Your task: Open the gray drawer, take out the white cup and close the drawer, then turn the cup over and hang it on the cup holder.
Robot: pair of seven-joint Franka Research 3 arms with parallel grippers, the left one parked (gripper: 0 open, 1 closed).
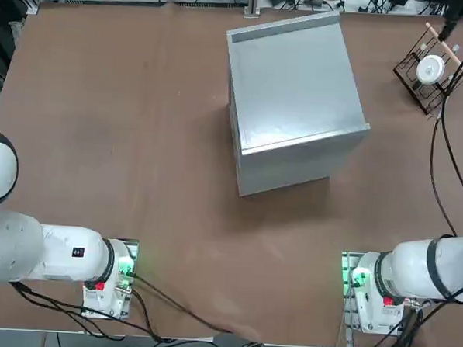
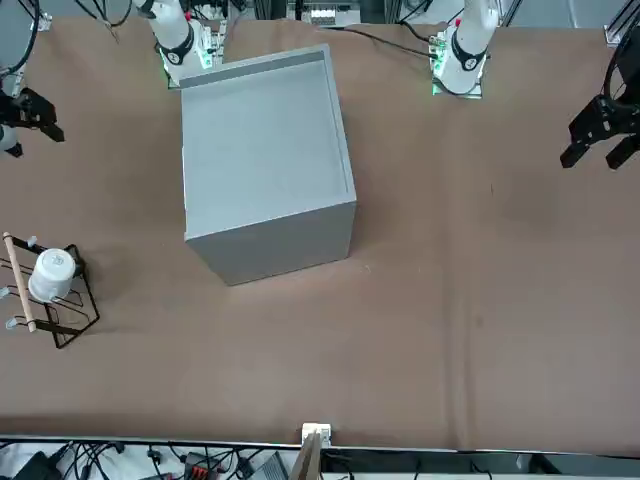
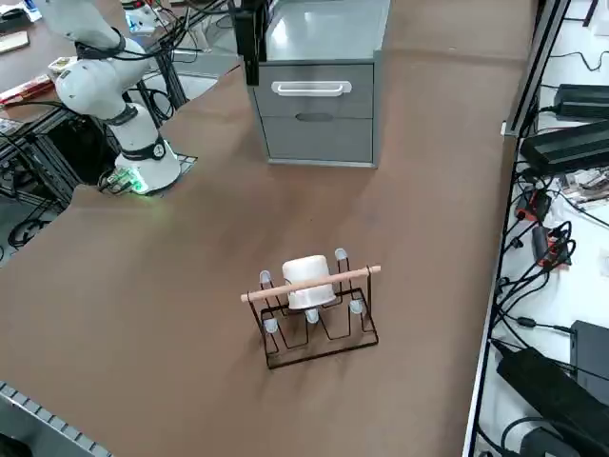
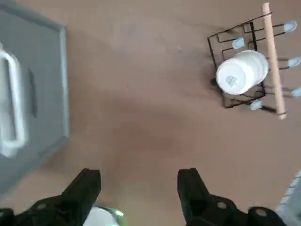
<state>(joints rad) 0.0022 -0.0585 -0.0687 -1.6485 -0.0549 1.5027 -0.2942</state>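
Note:
The white cup (image 3: 306, 279) hangs upside down on a peg of the cup holder (image 3: 324, 338), under its wooden bar, near the table's right edge; the cup (image 1: 431, 69) sits there in the top view too. On the gray cabinet (image 1: 294, 91), both drawer fronts (image 3: 319, 90) sit flush and closed. One has a pale handle. My right gripper (image 4: 138, 188) hovers high above the table between the cabinet and the holder, open and empty, clear of the cup (image 4: 241, 73).
Bare brown tabletop (image 1: 140, 138) spreads around the cabinet. Cables and power bricks (image 3: 571, 143) lie beyond the table's right edge. The right arm's base (image 1: 381, 286) stands at the near edge.

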